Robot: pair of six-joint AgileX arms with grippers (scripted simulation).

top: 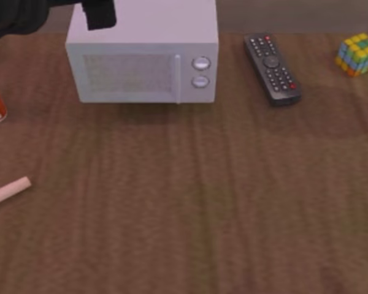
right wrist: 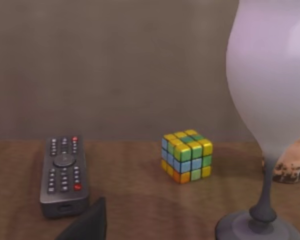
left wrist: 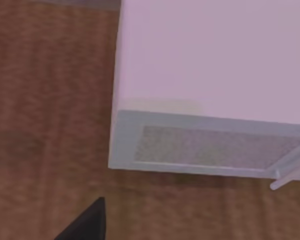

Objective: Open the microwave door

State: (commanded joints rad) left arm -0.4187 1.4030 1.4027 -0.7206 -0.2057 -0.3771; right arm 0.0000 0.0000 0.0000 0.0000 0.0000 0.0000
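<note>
My left gripper (top: 99,15) hovers over the microwave (top: 144,27) at the bench's back, left of centre (its fingers: cannot tell how open). The microwave door (top: 127,75) is shut; I should hook its handle (top: 178,78) and swing outward. Right arm out of view.

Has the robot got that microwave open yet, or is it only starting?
Only starting. The microwave door sits flush and shut, its handle untouched. The left hand hangs above the microwave, back-left, holding nothing. Grasping the handle and swinging the door open are left.
</note>
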